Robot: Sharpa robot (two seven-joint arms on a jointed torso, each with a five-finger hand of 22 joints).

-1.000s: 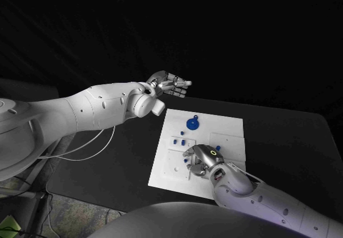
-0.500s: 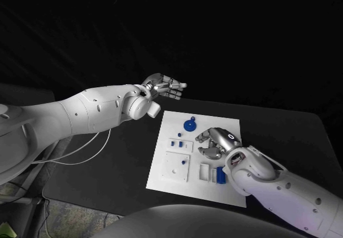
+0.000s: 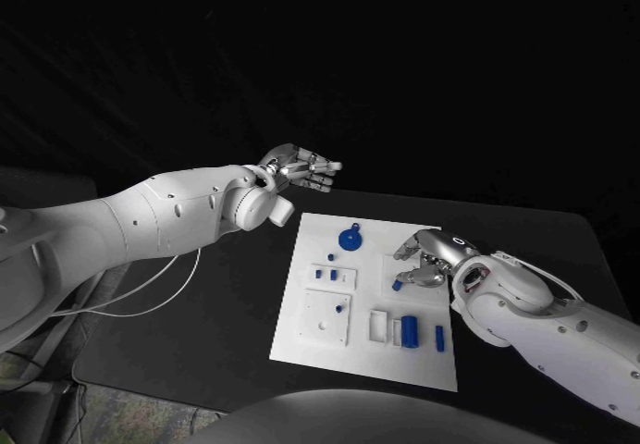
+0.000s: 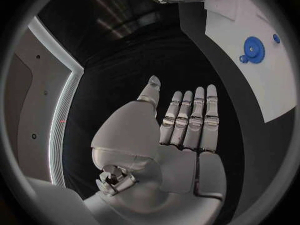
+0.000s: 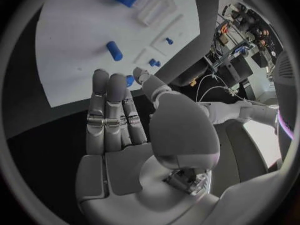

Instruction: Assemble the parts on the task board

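The white task board (image 3: 400, 233) lies in the middle of the black table. A blue gear (image 3: 350, 240) sits at its far end, small blue pieces (image 3: 334, 275) on its left part, and a blue block (image 3: 410, 329) beside a thin blue bar (image 3: 440, 338) near its front. My right hand (image 3: 429, 258) hovers over the board's right side, holding nothing; in the right wrist view its fingers (image 5: 115, 112) lie straight, with a blue peg (image 5: 114, 50) on the board (image 5: 75, 35) beyond them. My left hand (image 3: 301, 168) is raised beyond the board's far-left corner, flat and empty (image 4: 184, 130).
White raised sockets (image 3: 380, 326) stand on the board next to the blue block. A white cable (image 3: 147, 296) hangs off the table's left side under my left arm. Bare black table (image 3: 534, 240) lies to the right of the board.
My right hand has moved from over the board's middle to its right side, uncovering the blue block and bar. My left hand has drifted slightly left.
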